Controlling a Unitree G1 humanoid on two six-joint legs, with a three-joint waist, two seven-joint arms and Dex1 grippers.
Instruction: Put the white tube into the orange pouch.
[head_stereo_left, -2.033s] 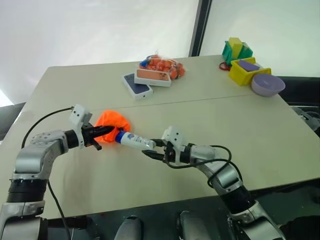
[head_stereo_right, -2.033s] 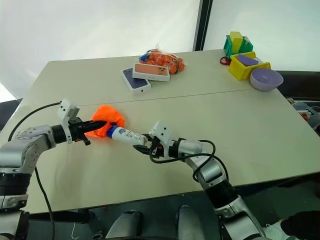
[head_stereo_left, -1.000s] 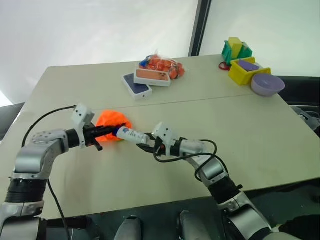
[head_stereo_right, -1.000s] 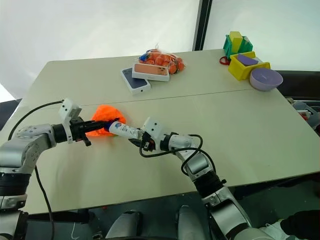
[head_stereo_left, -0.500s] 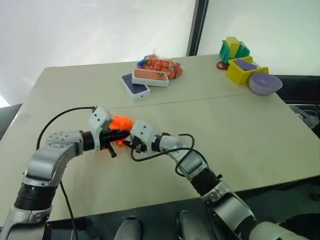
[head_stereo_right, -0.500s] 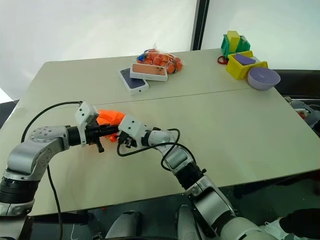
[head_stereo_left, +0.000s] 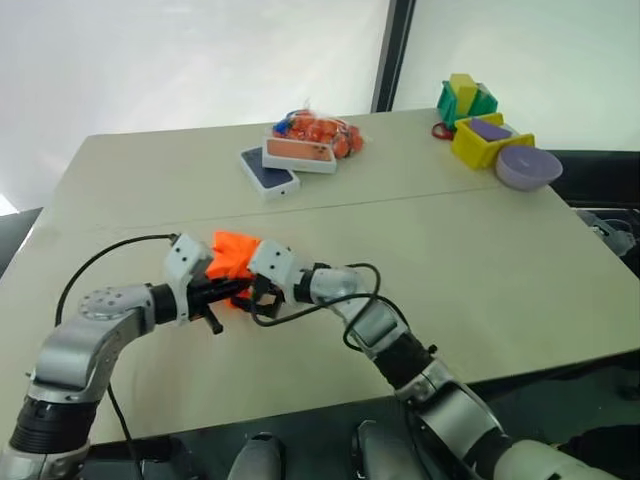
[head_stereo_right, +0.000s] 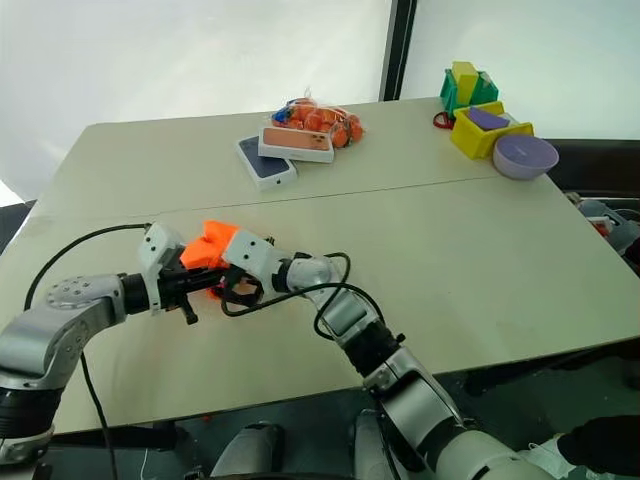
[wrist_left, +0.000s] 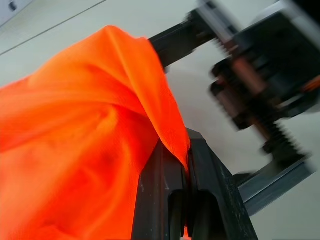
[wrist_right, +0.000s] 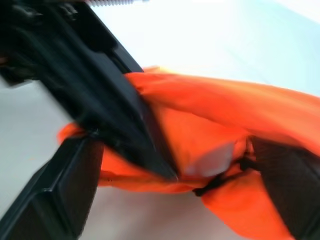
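Left claw (wrist_left: 187, 210) pinched tight on orange pouch (head_stereo_left: 232, 254), above counter (head_stereo_left: 480, 250). Right claw (wrist_right: 170, 195) spread wide around pouch mouth. White tube (wrist_right: 212, 160) glimpsed pale inside pouch opening.

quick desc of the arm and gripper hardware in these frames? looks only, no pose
Both arms are silver-grey metal segments with black joint bands. Each wrist carries a small white boxy camera block, and a loose black cable loops from each forearm. The left gripper and right gripper both have black, flat-sided, angular jaws on black mounts. The left wrist view shows a threaded screw and a copper-coloured part on the right one. No markings legible.
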